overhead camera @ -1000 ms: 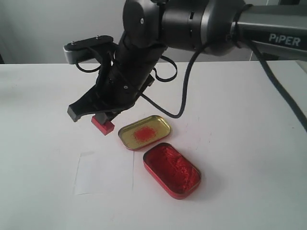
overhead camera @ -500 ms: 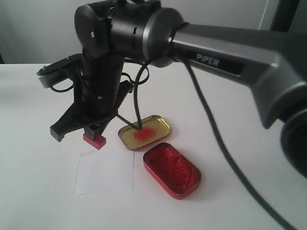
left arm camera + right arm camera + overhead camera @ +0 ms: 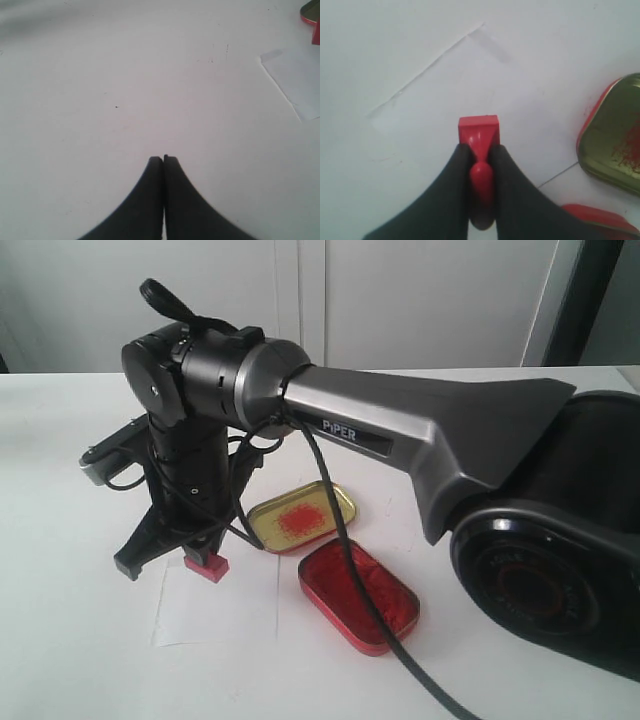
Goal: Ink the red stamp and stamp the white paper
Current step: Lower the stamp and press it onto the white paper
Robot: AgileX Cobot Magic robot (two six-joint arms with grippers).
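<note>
Jaws of the right gripper [image 3: 479, 150] pinch the red stamp [image 3: 478, 131] by its knob, block over the far edge of the white paper [image 3: 215, 610]; gold lid [image 3: 300, 517] and red ink tin [image 3: 357, 593] lie to its right; left gripper [image 3: 163, 160] jaws pressed together, empty.

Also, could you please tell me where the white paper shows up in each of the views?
Exterior view: the white paper lies left of the red ink tin, the red stamp over its far edge.
Left wrist view: two corners show, apart from the left gripper, jaws shut.
Right wrist view: it lies under the stamp.
Shared landmark: the gold tin lid, beside the paper in every view.
</note>
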